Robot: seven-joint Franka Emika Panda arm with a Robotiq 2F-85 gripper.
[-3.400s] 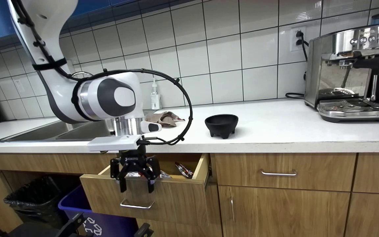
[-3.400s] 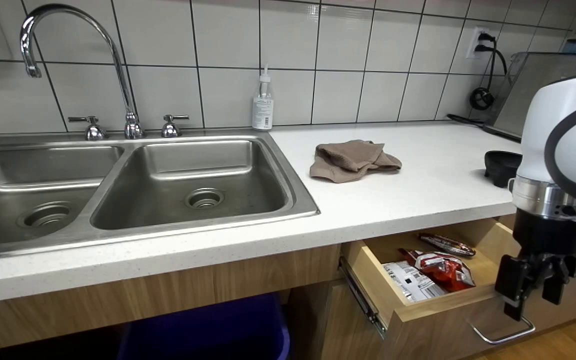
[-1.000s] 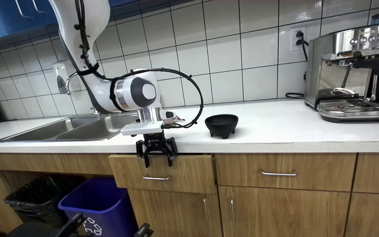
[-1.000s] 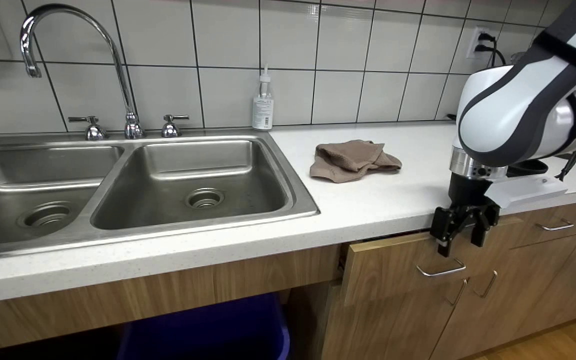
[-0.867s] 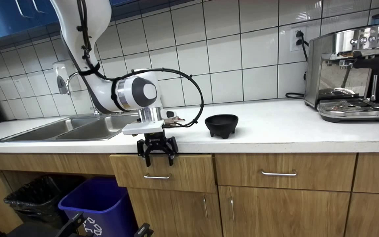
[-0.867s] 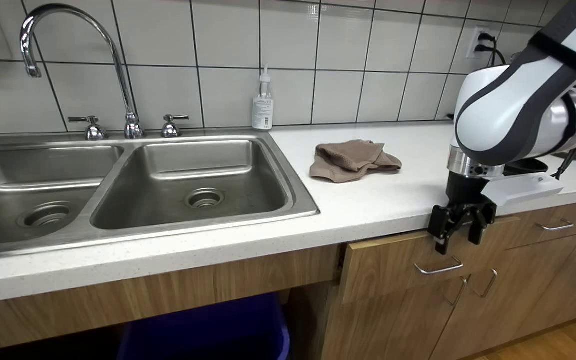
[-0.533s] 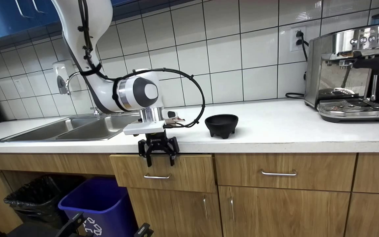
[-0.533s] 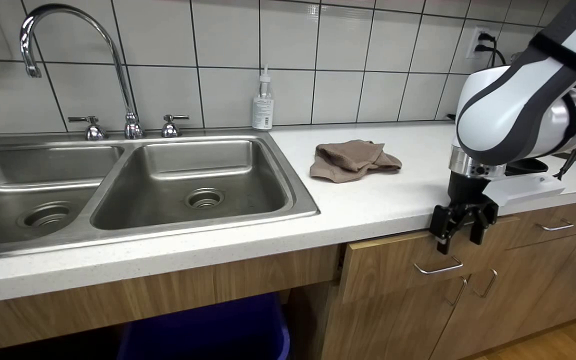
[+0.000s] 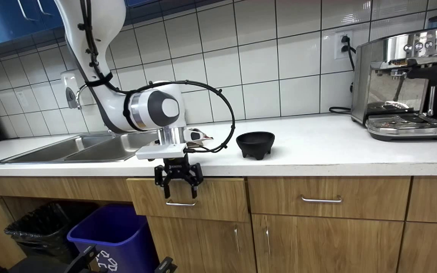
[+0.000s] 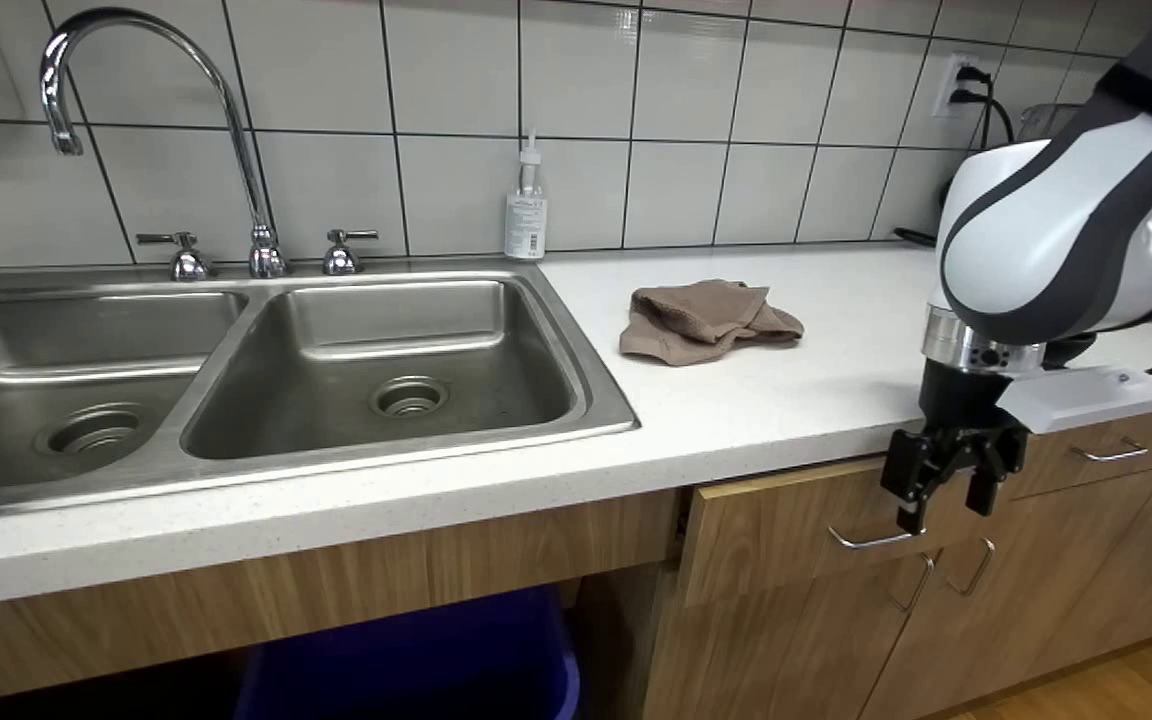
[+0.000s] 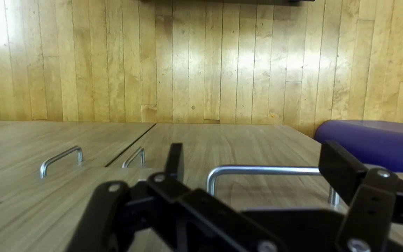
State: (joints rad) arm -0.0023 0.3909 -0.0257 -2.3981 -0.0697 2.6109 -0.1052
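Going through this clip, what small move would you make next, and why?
Probably a gentle push of the open, empty gripper against the drawer front: that front juts out beyond the neighbouring drawer, its top edge shows below the countertop, and the gripper hangs before it, near its handle.

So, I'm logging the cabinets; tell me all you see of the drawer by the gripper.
The drawer is flat-fronted, brown with wood grain, and carries one horizontal, metallic-looking bar handle. It stands slightly open just under the white countertop, its inside hidden. The open gripper hangs before it, near the handle; whether it touches anything is unclear.
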